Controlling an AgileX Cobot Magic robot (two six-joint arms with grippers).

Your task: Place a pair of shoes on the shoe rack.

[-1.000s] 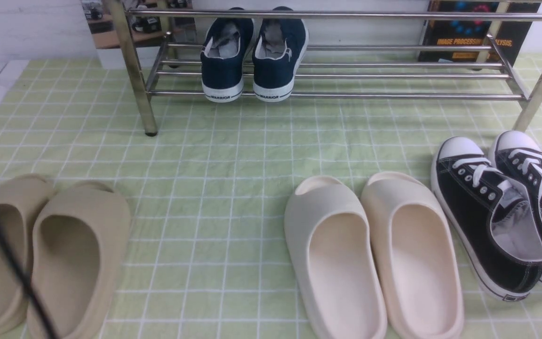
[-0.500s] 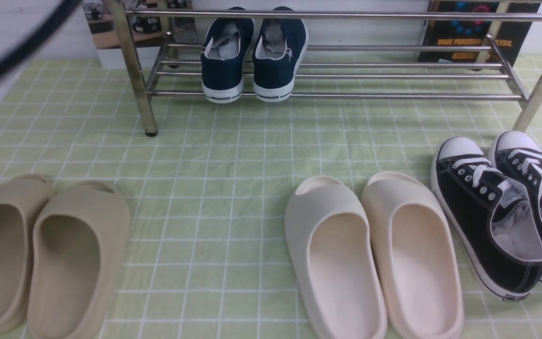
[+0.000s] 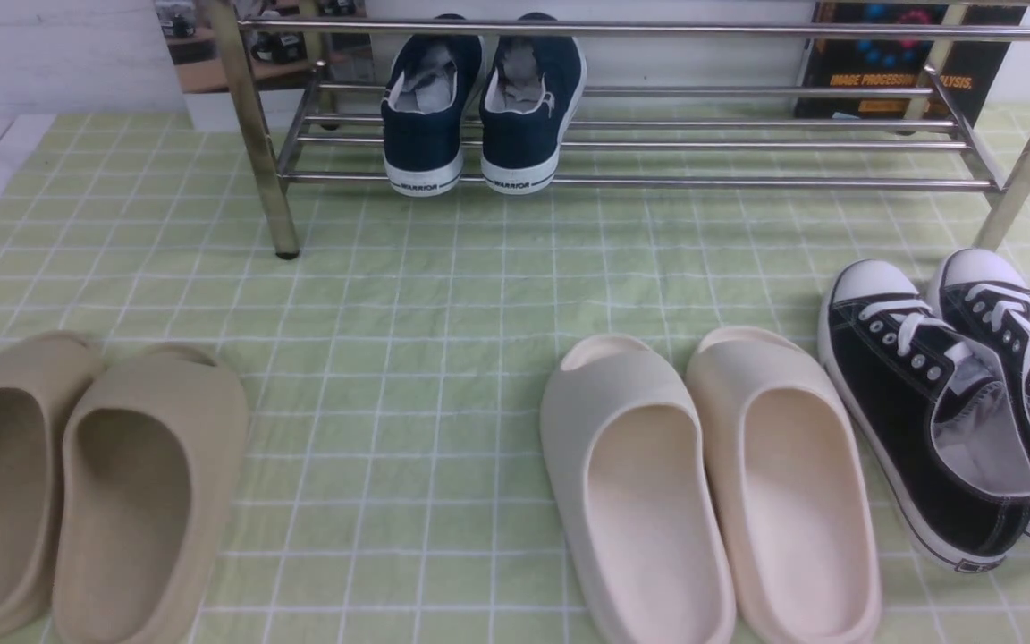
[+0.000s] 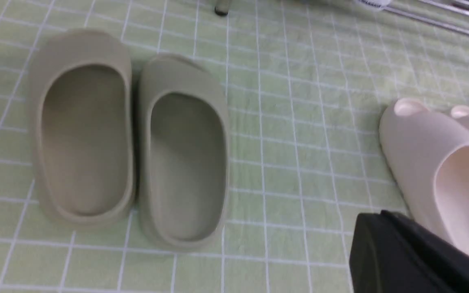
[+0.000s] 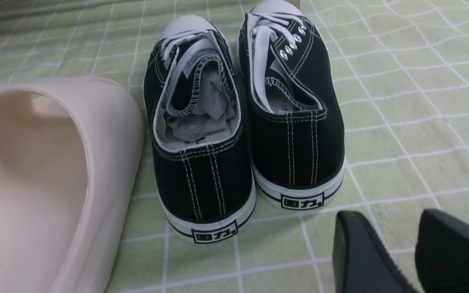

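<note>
My left gripper (image 4: pixel 417 260) shows only as 1 dark edge above the 2 tan foam slides (image 3: pixel 77 483), and it is closed on nothing. The 2 navy canvas slip-on sneakers (image 3: pixel 479 107) stand side by side on the lower bars of the silver tube shoe rack (image 3: pixel 640 143), heels at the front bar; a knock to the rack could tip them off. My right gripper (image 5: pixel 413 252), fingers slightly parted and holding nothing, hangs near the 2 black lace-up sneakers (image 5: pixel 242 122); dropping lower, I might nudge them
</note>
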